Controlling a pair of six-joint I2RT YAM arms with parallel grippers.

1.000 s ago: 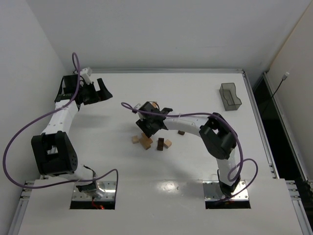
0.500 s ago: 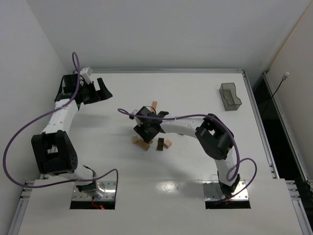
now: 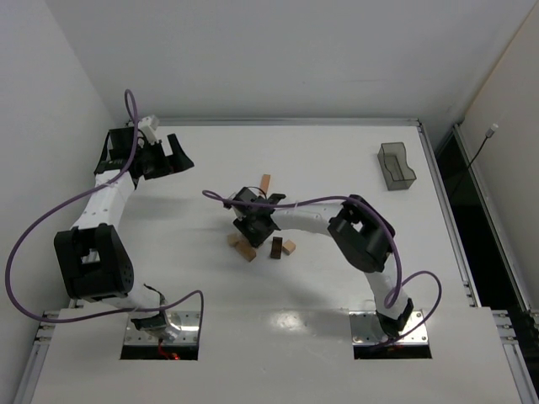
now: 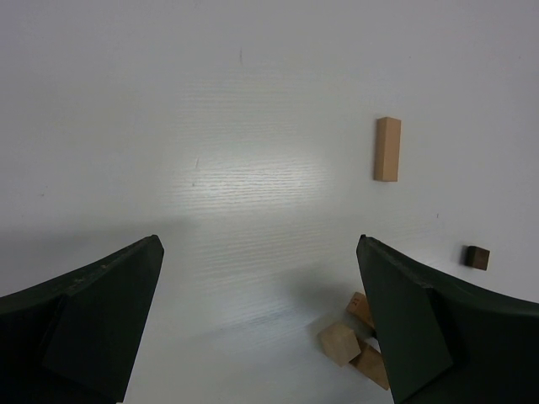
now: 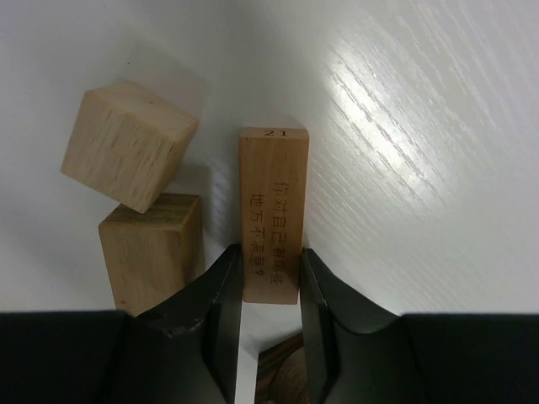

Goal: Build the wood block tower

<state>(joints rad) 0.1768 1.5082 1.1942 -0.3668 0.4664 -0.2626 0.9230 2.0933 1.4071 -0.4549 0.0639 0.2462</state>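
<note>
Right fingers clamp a tan oblong; left fingers stand apart. Next we must seat it squarely on the wood blocks.

Bright, even overhead light on the glossy white surface, with soft, faint shadows. In the left wrist view there's a broad glare patch mid-frame and grey shade near the dark, soft-edged left gripper. In the right wrist view streaky glare sits far right, and the engraved tan wooden oblong block is sharp.
</note>
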